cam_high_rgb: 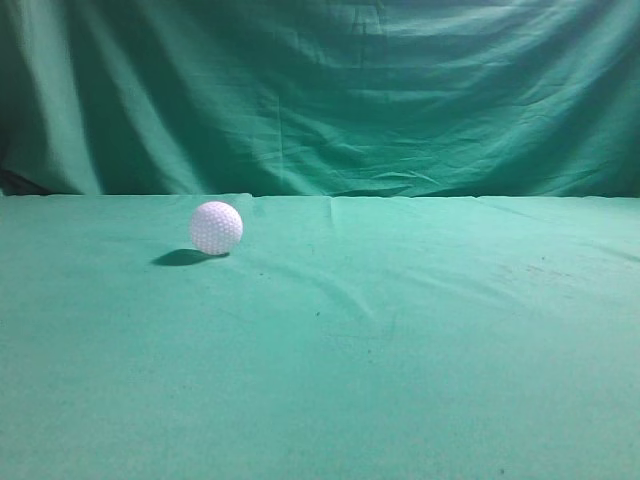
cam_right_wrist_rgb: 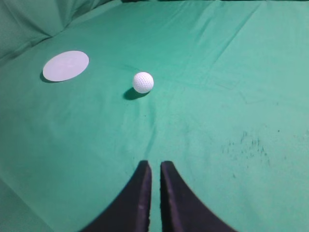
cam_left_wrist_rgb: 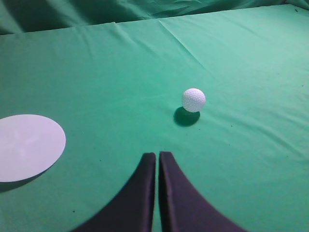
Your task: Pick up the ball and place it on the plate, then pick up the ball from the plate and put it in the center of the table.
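Right now the small white dimpled ball (cam_high_rgb: 216, 228) sits alone on the green cloth tabletop (cam_high_rgb: 400, 340), left of the middle in the exterior view, casting a dark shadow to its left. Seen from the left wrist, the left tool (cam_left_wrist_rgb: 157, 157) hangs above the cloth with its dark fingers pressed nearly together, grasping nothing, well apart from the ball. A flat, round, pale plate (cam_left_wrist_rgb: 26, 146) lies off to its left. The right tool (cam_right_wrist_rgb: 155, 166) is likewise clenched and empty, the ball lying between it and the plate.
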Motion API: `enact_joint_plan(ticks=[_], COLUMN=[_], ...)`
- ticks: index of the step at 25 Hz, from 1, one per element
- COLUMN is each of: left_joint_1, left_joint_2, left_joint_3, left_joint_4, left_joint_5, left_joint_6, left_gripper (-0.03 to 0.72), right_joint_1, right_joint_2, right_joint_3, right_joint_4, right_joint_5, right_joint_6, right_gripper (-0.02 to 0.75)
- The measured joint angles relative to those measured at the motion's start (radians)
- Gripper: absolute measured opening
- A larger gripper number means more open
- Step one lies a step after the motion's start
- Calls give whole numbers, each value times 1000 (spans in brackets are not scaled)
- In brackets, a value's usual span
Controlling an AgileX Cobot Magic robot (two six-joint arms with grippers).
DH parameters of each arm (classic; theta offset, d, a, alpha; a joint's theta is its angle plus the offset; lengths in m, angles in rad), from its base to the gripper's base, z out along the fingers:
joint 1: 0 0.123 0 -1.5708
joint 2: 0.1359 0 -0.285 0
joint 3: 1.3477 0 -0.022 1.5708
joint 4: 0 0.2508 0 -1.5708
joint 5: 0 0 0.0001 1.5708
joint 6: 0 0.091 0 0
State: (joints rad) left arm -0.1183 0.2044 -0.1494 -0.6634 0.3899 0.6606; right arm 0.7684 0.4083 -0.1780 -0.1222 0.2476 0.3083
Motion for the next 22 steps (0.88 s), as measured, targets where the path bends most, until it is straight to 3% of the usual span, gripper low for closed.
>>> enact_joint_plan(ticks=[17, 22], left_joint_1=[0, 0], left_joint_2=[0, 0], left_joint_3=[0, 0], left_joint_4=[0, 0], left_joint_5=[0, 0], left_joint_6=[0, 0], left_gripper=[0, 0], right_joint_1=[-11, -186], right_joint_2=[-29, -126], right_joint_3=[0, 18], right_joint_4=[-33, -44], right_joint_5=[18, 21], right_joint_6=[-4, -6], right_gripper=[56, 56])
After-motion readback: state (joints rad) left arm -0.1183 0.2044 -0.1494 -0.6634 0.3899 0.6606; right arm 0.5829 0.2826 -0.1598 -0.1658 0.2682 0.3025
